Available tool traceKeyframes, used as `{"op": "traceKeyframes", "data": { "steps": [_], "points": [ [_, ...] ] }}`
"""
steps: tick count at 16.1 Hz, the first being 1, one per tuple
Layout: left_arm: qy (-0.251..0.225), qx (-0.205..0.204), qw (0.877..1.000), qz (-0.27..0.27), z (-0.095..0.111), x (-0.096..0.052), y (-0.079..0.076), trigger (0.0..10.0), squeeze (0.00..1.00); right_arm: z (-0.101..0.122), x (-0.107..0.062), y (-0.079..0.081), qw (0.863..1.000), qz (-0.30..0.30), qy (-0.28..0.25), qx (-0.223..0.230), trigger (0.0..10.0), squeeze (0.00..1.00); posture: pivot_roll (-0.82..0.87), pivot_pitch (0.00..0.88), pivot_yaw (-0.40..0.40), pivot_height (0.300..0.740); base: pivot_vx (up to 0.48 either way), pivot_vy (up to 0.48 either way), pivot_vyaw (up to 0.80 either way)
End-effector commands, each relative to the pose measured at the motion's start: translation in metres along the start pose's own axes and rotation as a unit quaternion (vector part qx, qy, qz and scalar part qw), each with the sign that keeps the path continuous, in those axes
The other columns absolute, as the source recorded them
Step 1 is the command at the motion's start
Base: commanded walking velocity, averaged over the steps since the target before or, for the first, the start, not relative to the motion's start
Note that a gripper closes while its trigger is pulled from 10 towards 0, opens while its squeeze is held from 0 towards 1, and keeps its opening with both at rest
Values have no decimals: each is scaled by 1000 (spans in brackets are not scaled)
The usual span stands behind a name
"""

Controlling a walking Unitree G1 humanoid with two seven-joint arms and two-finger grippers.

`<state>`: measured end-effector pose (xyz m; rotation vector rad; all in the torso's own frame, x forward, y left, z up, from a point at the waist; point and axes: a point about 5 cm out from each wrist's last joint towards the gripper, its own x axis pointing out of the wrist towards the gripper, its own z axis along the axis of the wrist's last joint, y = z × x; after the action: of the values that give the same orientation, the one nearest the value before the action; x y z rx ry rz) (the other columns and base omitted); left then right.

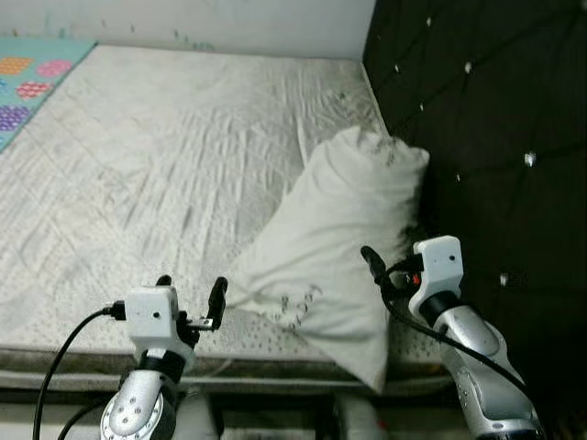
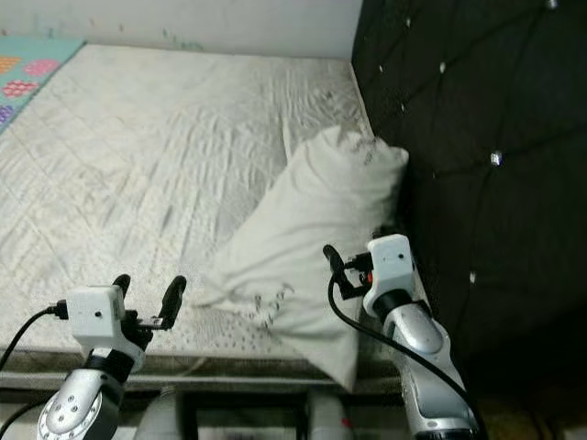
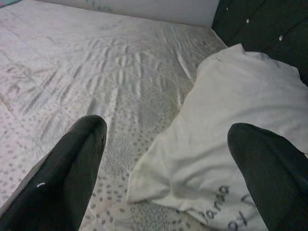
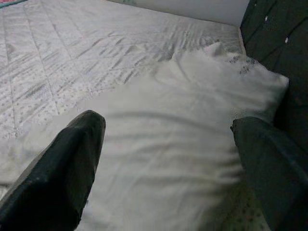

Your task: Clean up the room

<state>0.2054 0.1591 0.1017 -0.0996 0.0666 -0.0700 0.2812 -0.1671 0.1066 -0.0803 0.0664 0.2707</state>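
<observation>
Bed (image 1: pixel 165 156): bare, pillow (image 1: pixel 339 247) slumped against headboard (image 1: pixel 495 119).
Left hand (image 1: pixel 191 293): fingers apart, poised near pillow's corner.
Right hand (image 4: pixel 168 159): fingers apart, over pillow.

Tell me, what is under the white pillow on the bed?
The pillow lies on the pale quilted mattress, with one end against the black tufted headboard. Whatever lies beneath the pillow is covered, so I cannot tell.

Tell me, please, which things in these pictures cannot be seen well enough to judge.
- Writing on the pillow: head views, too small to read; left wrist view, cut off by the edge.
- Pillow's far side: right wrist view, hidden against the dark headboard.
- Colourful mat: head views, cut off by the edge.
- Right hand, second finger: head views, hidden by its own wrist.
</observation>
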Motion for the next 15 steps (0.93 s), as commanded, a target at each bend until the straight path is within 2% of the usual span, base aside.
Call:
{"op": "traceKeyframes", "data": {
  "steps": [1,5,10,15],
  "points": [
    [-1,6,1000,13,1,-1,2,10000,0,0,0,-2,1000,3,1,-10,10000,0,-113,153,-49,615,0,0,0],
    [-7,17,999,44,2,0,10,10000,0,5,9,-3,1000,11,-8,-20,10000,0,-110,155,-49,615,0,0,0],
    [-10,17,998,53,4,0,11,10000,0,7,13,-2,1000,15,-13,-23,10000,0,-109,169,-51,615,0,0,0],
    [-5,5,998,60,7,-5,13,10000,0,9,15,3,1000,17,-11,-14,10000,0,-102,249,-56,615,0,0,0]
  ]
}}
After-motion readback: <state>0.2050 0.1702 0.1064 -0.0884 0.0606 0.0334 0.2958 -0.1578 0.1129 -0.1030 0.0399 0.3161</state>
